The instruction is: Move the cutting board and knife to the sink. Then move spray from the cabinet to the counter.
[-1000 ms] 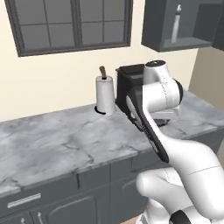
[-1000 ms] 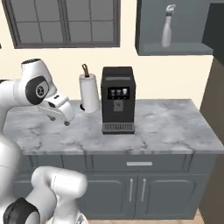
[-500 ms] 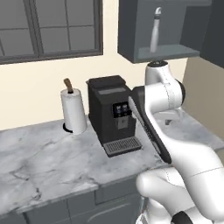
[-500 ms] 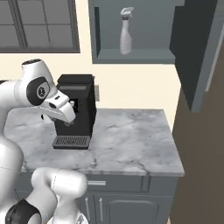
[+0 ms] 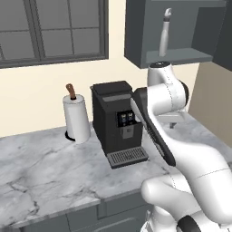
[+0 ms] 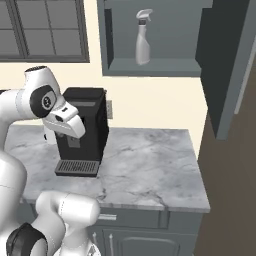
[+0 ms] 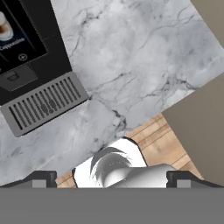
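While the two-finger gripper [image 7: 111, 177] pointed down at the marble-veined counter [image 7: 131, 57] with jaws spread and empty, the pale upright spray bottle [image 6: 143, 37] stood well above it in the open slate-grey wall cabinet [image 6: 112, 35].

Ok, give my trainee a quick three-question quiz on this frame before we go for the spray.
1. True or false: the spray stands upright in the open cabinet.
2. What stands on the counter between the paper towel roll and the arm?
3. The end effector is: A open, empty; B shut on the spray; C shut on a knife.

Key: 1 true; 2 the coffee machine; 3 A.
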